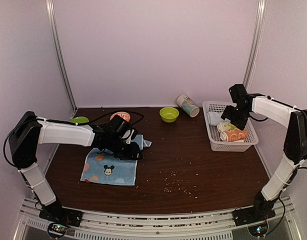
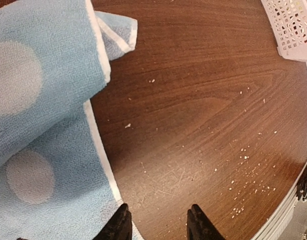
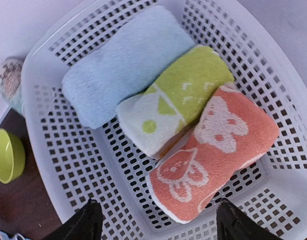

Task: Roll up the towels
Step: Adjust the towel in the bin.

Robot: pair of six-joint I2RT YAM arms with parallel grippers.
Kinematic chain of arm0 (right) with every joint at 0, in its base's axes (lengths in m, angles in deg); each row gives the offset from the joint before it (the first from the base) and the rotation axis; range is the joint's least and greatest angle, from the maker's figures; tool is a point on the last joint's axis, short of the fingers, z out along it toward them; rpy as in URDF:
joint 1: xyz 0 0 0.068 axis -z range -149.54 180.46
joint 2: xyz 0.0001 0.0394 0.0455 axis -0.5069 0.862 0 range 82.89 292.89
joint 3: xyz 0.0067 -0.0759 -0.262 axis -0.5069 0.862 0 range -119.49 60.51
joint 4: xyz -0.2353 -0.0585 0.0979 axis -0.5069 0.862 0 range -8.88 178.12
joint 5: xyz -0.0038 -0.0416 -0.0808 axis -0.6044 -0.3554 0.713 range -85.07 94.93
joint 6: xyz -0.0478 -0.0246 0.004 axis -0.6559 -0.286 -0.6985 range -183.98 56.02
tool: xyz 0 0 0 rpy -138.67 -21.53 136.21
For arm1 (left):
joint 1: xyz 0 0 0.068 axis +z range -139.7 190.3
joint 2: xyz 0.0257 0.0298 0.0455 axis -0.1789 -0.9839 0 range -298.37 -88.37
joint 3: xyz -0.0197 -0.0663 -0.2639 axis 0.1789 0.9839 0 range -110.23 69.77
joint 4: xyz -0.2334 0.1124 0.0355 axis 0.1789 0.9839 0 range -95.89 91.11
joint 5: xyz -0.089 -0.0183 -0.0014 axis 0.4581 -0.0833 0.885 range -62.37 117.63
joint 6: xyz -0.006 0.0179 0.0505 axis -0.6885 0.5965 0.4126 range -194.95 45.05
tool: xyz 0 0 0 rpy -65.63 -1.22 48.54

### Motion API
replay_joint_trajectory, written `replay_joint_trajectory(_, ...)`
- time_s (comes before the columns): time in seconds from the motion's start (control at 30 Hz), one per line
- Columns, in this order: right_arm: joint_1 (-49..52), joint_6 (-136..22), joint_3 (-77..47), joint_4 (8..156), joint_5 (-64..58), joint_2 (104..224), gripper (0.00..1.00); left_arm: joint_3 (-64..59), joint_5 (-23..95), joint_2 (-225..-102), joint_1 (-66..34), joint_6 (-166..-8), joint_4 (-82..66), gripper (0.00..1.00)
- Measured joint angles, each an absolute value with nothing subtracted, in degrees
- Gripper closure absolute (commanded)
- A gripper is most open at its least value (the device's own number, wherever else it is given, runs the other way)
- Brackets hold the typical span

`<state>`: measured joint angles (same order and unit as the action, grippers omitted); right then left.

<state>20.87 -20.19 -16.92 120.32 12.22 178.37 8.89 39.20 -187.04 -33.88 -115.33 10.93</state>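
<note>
My right gripper (image 3: 161,222) is hanging spread wide and empty above the basket (image 3: 48,125), where the orange bunny towel (image 3: 213,150) is lying rolled against the green roll (image 3: 188,85), so I am judging a careless close could pinch both or snag the mesh.

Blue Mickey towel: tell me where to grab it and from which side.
Probably its loose far-right corner: the towel is doubled over there and that corner sticks out past the edge, so it looks easy to pinch. Come from the right, over the bare table.
</note>
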Motion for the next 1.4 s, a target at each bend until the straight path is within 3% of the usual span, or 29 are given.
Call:
replay_joint_trajectory(0.2, 15.59, -32.89, -21.79, 125.78, 12.18, 181.34, 0.53, 8.58, 39.18, -187.66, -33.88, -115.05, 11.1, 0.61)
replay_joint_trajectory(0.3, 14.23, -36.34, -22.03, 127.6, 12.57, 183.75, 0.52, 8.56, 39.2, -187.76, -33.88, -115.02, 11.34, 0.61)
replay_joint_trajectory(0.57, 14.27, -40.54, -22.03, 131.27, 15.94, 188.99, 0.36, 8.58, 39.18, -187.76, -33.88, -114.89, 11.61, 0.61)
replay_joint_trajectory(0.87, 14.27, -40.91, -22.56, 131.99, 21.53, 189.61, 0.32, 8.58, 39.2, -187.79, -33.88, -114.46, 11.63, 0.61)
replay_joint_trajectory(1.4, 16.85, -40.23, -25.14, 132.03, 25.38, 194.96, 0.44, 8.58, 39.27, -188.9, -33.88, -114.15, 11.74, 0.61)
